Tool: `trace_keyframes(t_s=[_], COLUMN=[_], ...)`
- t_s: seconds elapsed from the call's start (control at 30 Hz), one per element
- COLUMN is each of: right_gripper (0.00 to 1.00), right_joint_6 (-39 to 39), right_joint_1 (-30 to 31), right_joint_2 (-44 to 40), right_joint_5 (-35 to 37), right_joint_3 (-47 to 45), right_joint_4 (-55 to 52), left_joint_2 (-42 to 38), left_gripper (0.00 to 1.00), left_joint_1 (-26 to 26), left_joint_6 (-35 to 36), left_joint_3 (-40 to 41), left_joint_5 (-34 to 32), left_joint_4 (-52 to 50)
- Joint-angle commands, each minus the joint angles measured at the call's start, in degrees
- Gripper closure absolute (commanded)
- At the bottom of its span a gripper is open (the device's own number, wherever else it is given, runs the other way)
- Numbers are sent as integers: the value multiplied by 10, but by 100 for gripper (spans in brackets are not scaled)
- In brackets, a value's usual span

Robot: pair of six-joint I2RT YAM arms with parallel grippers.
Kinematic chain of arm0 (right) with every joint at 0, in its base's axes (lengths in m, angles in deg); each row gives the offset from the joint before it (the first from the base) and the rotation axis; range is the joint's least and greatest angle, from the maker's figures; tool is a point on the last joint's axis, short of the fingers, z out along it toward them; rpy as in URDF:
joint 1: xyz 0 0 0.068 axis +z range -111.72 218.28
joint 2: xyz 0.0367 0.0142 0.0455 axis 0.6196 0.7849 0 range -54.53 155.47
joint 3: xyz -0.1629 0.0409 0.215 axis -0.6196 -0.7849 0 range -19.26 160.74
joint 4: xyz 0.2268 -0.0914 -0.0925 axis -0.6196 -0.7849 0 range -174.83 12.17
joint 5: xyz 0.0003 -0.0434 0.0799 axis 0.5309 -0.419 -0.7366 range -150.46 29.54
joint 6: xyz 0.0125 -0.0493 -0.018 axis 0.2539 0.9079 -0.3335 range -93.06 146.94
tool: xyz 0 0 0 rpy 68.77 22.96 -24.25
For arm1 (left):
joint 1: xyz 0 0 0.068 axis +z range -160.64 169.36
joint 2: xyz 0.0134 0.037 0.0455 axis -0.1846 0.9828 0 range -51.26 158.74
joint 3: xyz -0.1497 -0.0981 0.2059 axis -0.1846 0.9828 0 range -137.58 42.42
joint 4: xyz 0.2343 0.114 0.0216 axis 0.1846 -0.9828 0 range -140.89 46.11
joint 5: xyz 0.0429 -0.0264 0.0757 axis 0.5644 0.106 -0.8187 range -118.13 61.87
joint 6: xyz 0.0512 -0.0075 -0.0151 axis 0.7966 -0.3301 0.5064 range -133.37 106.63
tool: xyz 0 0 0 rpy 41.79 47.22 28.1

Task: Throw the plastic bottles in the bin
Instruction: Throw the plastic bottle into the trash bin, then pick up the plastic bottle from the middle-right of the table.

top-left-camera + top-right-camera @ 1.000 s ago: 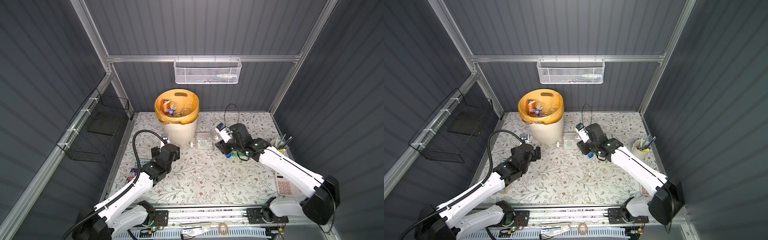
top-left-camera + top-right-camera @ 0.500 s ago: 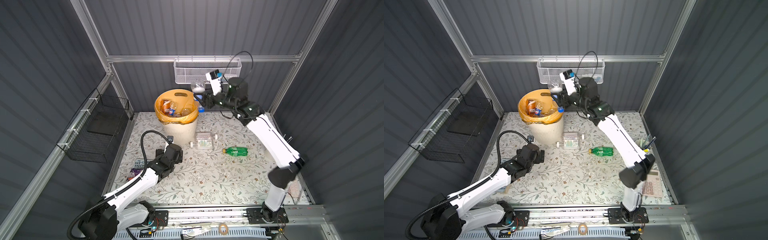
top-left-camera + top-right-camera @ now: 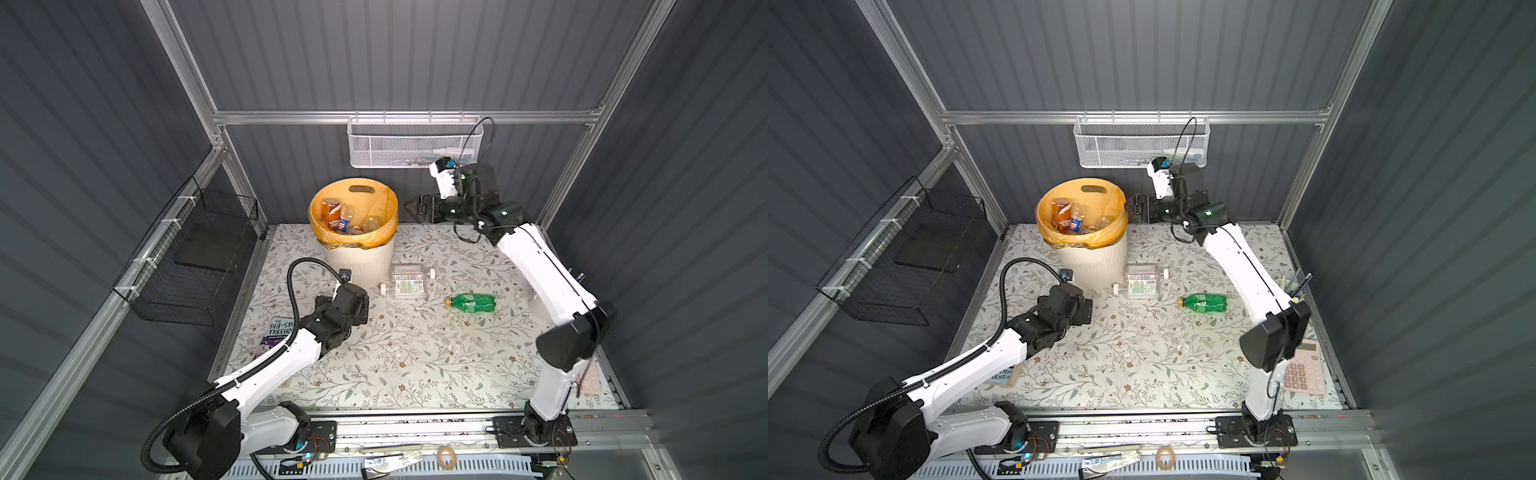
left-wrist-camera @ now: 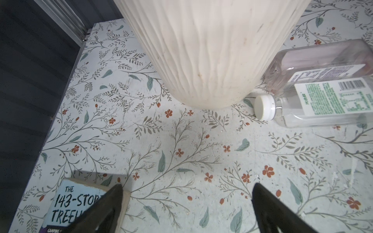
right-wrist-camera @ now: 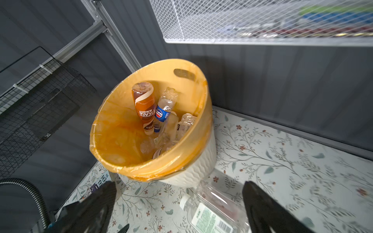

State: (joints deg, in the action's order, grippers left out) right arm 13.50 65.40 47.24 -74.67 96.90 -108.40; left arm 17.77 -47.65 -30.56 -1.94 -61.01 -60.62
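Observation:
The cream ribbed bin (image 3: 357, 262) with its orange bag stands at the back left and holds several plastic bottles, among them a brown one (image 5: 143, 105) and a blue-labelled one (image 5: 163, 110). Two clear white-capped bottles (image 3: 409, 284) lie side by side against the bin's right foot. A green bottle (image 3: 471, 302) lies further right on the mat. My right gripper (image 3: 409, 208) hangs high just right of the bin's rim, open and empty. Low in front of the bin, my left gripper (image 3: 361, 309) is open over bare mat, with the nearer clear bottle's cap (image 4: 263, 108) ahead of it.
A book (image 3: 278, 332) lies under the left arm at the mat's left edge. A black wire basket (image 3: 195, 257) hangs on the left wall and a white mesh basket (image 3: 415, 143) on the back wall above the right gripper. A pink calculator (image 3: 1304, 370) and pen cup (image 3: 1287, 286) sit at the right.
My right arm swung up from the table carrying a clear bottle to the bin, opened, and now holds nothing. My left gripper sank a little toward the mat.

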Motion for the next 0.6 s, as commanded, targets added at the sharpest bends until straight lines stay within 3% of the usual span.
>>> trace_keyframes(t_s=[0.0,0.13,0.3,0.57], right_gripper=[1,1,1,1], right_joint_6=[1,-78,-233,-338], right_joint_1=[-19,-65,-122,-133], right_joint_2=[-79,-175,-292,-341], right_joint_5=[52,85,103,122], right_joint_3=[-90,-288,-550,-706], right_joint_4=[46,72,152,141], left_joint_2=[2,-16,-23,16], left_gripper=[0,0,0,0], left_joint_1=[2,-11,-28,-43], left_joint_6=[5,14,25,47], left_joint_3=[-21,-4,6,-14], left_joint_5=[14,9,3,8], left_joint_4=[4,28,42,50])
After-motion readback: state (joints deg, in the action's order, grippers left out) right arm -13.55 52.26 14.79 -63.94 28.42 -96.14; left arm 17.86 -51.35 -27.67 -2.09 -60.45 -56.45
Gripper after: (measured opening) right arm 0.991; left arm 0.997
